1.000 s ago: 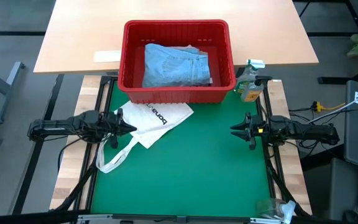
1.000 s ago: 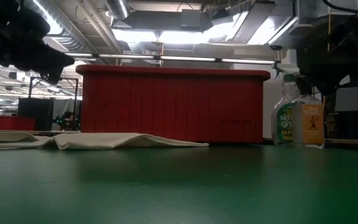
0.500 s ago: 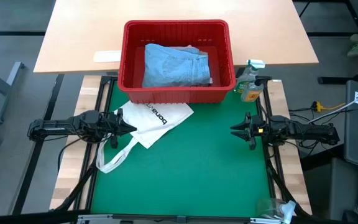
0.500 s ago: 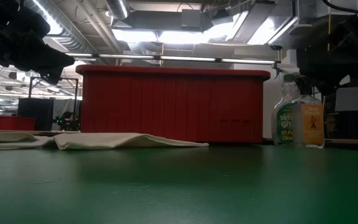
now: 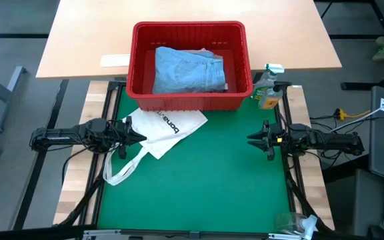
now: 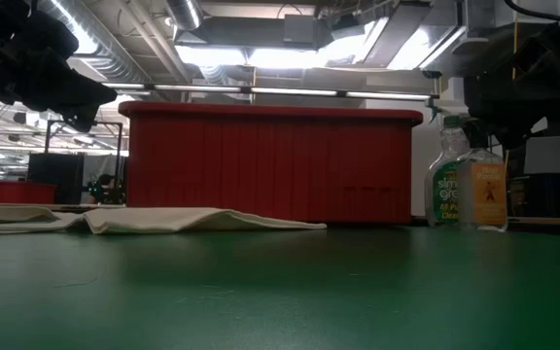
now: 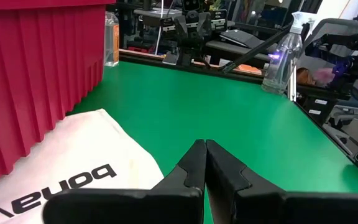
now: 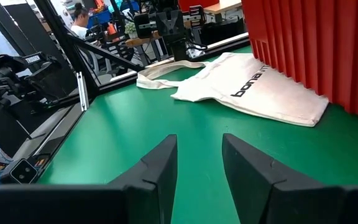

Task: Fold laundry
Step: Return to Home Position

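Folded light blue denim jeans (image 5: 189, 69) lie inside the red basket (image 5: 142, 93) at the green mat's far edge; no other laundry shows. My left gripper (image 5: 142, 139) is shut and hovers level at the mat's left side, above the white tote bag (image 5: 169, 128), its fingertips (image 7: 204, 149) together with nothing between them. My right gripper (image 5: 251, 139) hovers level at the mat's right side, open, with only bare green mat (image 8: 197, 155) between its fingers.
The white tote bag (image 7: 61, 155) lies flat on the mat in front of the basket (image 6: 270, 165), its handles (image 5: 122, 170) trailing toward the near left. Spray bottles (image 5: 269, 87) stand at the far right. A clear spray bottle stands near the right corner.
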